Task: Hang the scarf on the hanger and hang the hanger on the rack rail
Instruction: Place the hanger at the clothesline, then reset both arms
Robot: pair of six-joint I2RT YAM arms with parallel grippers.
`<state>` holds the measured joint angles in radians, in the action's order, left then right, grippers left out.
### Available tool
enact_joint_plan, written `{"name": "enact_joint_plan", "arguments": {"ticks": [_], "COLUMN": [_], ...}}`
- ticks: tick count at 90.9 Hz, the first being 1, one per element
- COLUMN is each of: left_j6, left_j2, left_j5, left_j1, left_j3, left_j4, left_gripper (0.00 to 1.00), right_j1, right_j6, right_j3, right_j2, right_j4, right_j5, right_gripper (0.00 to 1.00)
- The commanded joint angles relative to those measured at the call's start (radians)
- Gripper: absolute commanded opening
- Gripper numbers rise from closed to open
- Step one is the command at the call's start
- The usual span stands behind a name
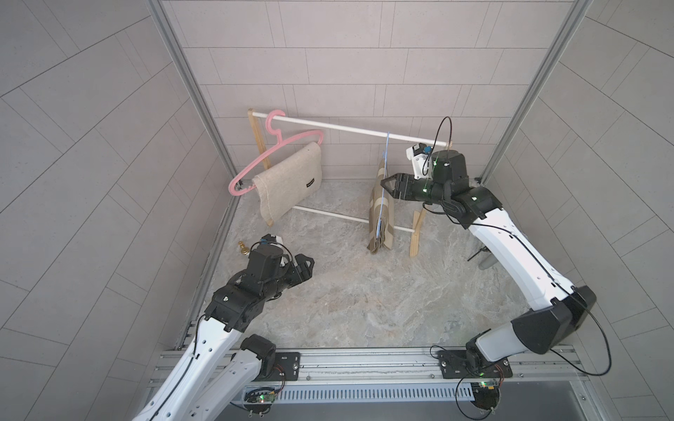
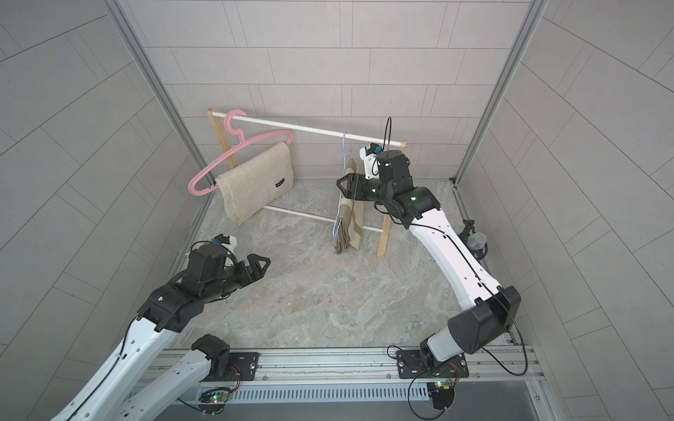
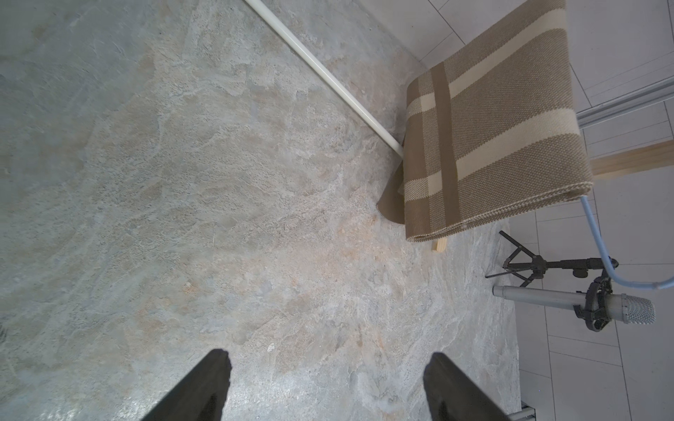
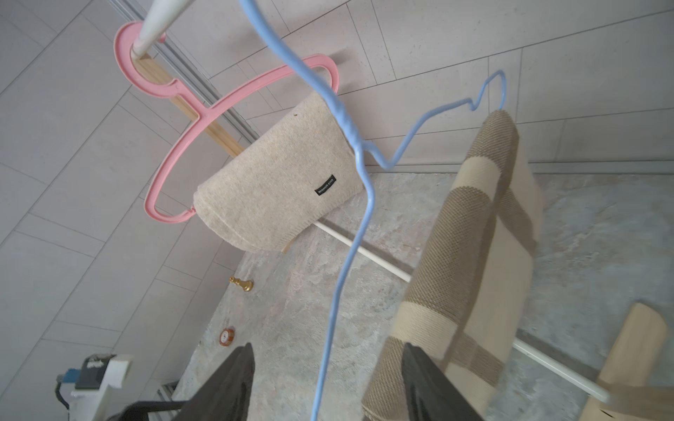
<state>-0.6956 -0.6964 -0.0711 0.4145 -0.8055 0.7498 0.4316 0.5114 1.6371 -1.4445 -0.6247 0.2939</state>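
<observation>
The brown-and-cream plaid scarf [image 1: 381, 218] [image 2: 350, 226] [image 3: 492, 127] [image 4: 474, 237] is draped over the thin blue wire hanger [image 1: 388, 140] [image 2: 344, 145] [image 4: 359, 160], whose hook sits on the white top rail [image 1: 346, 127]. My right gripper [image 1: 386, 186] [image 2: 341, 186] [image 4: 328, 350] is open at the hanger's upper part. The blue wire runs between its jaws, apparently untouched, and the scarf lies against one finger. My left gripper [image 1: 309, 268] [image 2: 265, 266] [image 3: 328, 357] is open and holds nothing, low over the stone floor, well to the left of the scarf.
A pink plastic hanger [image 1: 277, 145] [image 4: 175, 145] carrying a beige cloth [image 1: 291, 178] [image 4: 277, 189] hangs at the rail's left end. The wooden rack has a lower white rail [image 1: 328, 213]. A gold chess piece [image 1: 243, 248] stands by the left wall; a microphone [image 2: 476, 242] stands at the right.
</observation>
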Motion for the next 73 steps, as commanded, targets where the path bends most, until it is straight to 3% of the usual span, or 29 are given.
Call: {"name": "enact_joint_plan", "arguments": {"ticks": [1, 12, 30, 48, 73], "left_j6": [0.033, 0.048, 0.066, 0.095, 0.196], "left_j2": [0.005, 0.01, 0.037, 0.101, 0.126], "left_j5": [-0.038, -0.118, -0.322, -0.552, -0.758], "left_j1": [-0.005, -0.005, -0.007, -0.009, -0.022], "left_j3": [-0.034, -0.039, -0.009, 0.09, 0.216], "left_j4": [0.006, 0.013, -0.022, -0.154, -0.316], "left_gripper": [0.86, 0.9, 1.0, 1.0, 1.0], "right_j1": [0.001, 0.001, -0.007, -0.065, -0.269], "right_j6": [-0.095, -0.191, -0.296, -0.257, -0.273], "right_j3": [-0.069, -0.22, -0.579, -0.921, -1.29], "right_j2": [0.119, 0.27, 0.534, 0.707, 0.746], "right_j4": [-0.058, -0.066, 0.006, 0.167, 0.59], "right_j5": [-0.035, -0.076, -0.29, -0.5, -0.554], "right_gripper": [0.71, 0.75, 0.99, 1.0, 1.0]}}
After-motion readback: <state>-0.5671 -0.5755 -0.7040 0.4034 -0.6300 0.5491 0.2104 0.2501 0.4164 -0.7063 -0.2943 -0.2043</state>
